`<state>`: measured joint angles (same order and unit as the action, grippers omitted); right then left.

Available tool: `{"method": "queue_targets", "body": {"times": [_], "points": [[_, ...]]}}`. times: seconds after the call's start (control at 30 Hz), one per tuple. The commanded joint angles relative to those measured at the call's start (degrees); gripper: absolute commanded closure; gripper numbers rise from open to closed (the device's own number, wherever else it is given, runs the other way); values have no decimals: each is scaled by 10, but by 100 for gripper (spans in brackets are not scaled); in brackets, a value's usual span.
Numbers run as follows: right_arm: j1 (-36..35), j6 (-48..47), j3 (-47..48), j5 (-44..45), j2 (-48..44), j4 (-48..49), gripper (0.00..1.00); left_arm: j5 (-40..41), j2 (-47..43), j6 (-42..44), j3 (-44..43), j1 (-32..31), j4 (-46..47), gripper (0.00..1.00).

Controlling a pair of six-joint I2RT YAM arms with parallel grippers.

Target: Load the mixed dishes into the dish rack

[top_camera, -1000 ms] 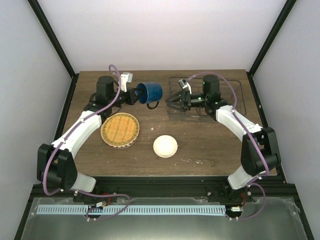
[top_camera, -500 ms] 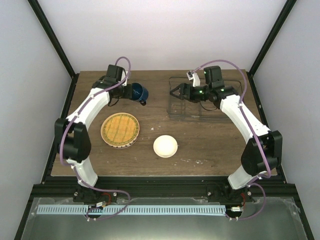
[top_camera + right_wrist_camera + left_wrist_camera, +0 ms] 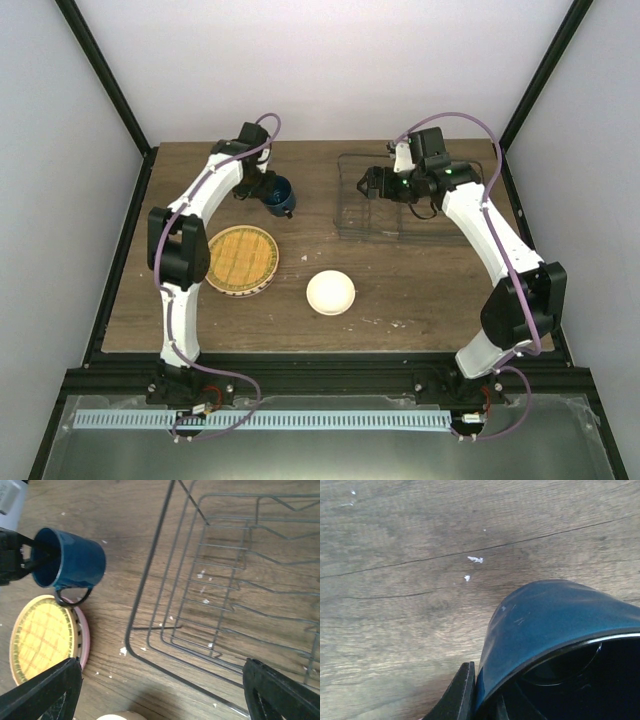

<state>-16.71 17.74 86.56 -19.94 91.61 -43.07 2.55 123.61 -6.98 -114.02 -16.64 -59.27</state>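
Observation:
My left gripper [image 3: 266,189] is shut on the rim of the dark blue mug [image 3: 280,194], which lies tilted above the far left of the table. In the left wrist view the mug [image 3: 555,625] fills the lower right, with one finger [image 3: 460,695] outside its wall. My right gripper [image 3: 368,185] is open and empty over the left end of the wire dish rack [image 3: 470,215]. The yellow-orange grid plate [image 3: 240,257] lies on a stack with the pink plate [image 3: 84,635] underneath. A striped rim shows between them. The small cream bowl [image 3: 330,292] sits mid-table.
The right wrist view shows the rack's [image 3: 225,595] near corner and inner dividers, nothing in them, and the mug [image 3: 75,560] to its left. White crumbs dot the wood. Dark frame posts stand at the table's far corners.
My left arm has stretched out and drawn the mug left and slightly down, away from the rack. My right gripper has moved back and right over the rack's left end.

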Motion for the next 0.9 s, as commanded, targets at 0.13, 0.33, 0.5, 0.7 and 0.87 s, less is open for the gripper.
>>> {"method": "queue_targets", "body": {"times": [0.13,0.33,0.5,0.7,0.87], "points": [[3,-18,45,52,24,-41,10,75,53,40,-67,-11,-61,100],[4,-22,60,50,35,-48,10,73,76,44,-67,-9,-57,100],[4,-23,65,55,40,-56,9,59,85,43,-71,-3,-56,100],[4,-21,66,47,45,-61,7,48,80,44,-70,3,-58,91],[4,-27,67,48,45,-62,4,36,58,50,-57,3,-54,84]]}}
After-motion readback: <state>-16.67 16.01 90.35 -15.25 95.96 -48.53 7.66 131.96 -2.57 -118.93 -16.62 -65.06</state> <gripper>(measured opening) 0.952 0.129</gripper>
